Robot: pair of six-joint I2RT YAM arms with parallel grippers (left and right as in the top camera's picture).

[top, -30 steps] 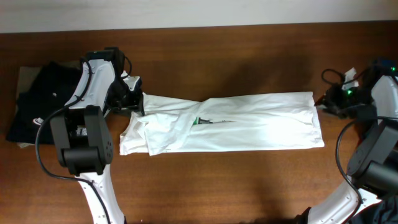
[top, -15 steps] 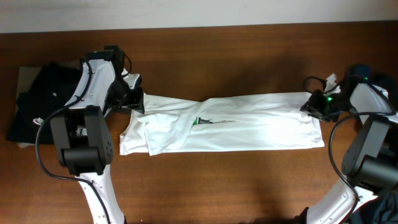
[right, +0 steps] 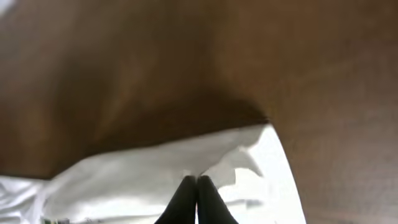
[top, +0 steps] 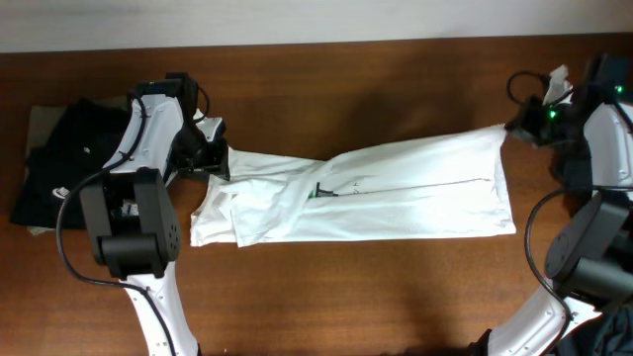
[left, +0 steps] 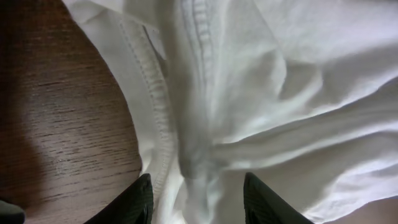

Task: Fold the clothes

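A white garment (top: 376, 198) lies stretched across the table, with a small green mark near its middle. My left gripper (top: 220, 163) rests on its left end. In the left wrist view the fingers (left: 196, 202) stand apart with a bunched ridge of the white fabric (left: 261, 93) between them. My right gripper (top: 516, 127) is shut on the garment's far right corner and holds it raised above the table. In the right wrist view the fingers (right: 198, 185) are pinched together on the white cloth's edge (right: 155, 168).
A pile of dark clothes (top: 69, 158) lies at the far left on a beige sheet (top: 40, 119). Bare brown tabletop (top: 396, 89) runs behind and in front of the garment. A white wall edge runs along the back.
My right gripper came in to the garment's right end, closed on its far corner, and has lifted it up and back. The left arm has not moved.
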